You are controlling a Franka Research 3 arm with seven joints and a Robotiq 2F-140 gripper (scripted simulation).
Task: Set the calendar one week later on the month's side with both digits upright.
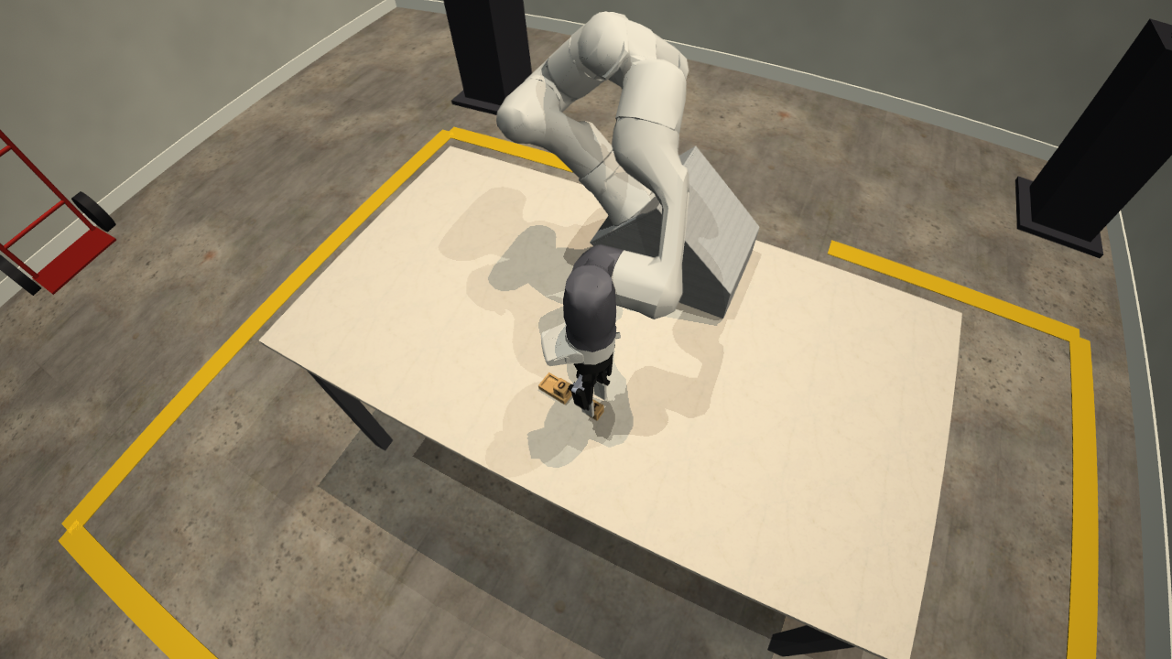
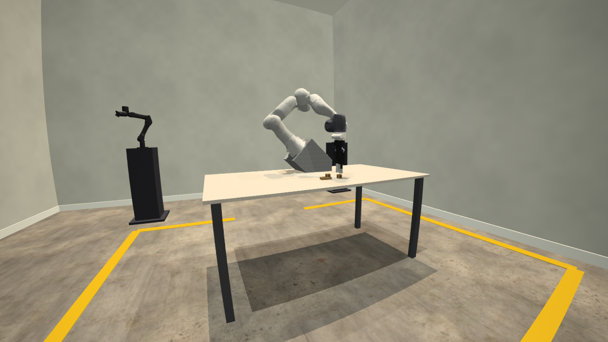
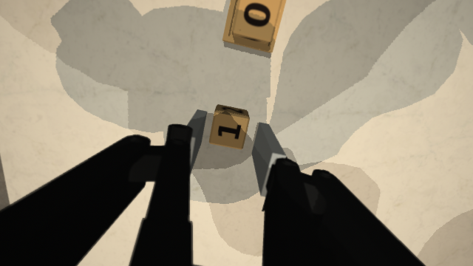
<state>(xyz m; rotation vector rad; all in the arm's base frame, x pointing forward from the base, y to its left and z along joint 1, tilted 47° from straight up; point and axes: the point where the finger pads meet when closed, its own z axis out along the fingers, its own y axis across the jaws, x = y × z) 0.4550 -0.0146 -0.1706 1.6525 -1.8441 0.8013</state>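
A small wooden cube [image 3: 229,126] with a 1 on its top face lies on the table, outside the tray; it also shows in the top view [image 1: 599,410]. My gripper [image 3: 230,132] points straight down and hangs just above it. The fingers are partly open and stand on either side of the cube with a gap on each side, not touching it. The wooden tray [image 3: 255,23] lies flat a short way off and holds a second cube with a 0 on top [image 3: 256,15]. The tray's month side is not readable. The tray also shows in the top view [image 1: 557,386].
The arm's grey wedge base [image 1: 696,245] stands at the back of the table. The near table edge [image 1: 459,447] runs some way in front of the cube. A black pedestal with a small arm [image 2: 144,183] stands on the floor to the left.
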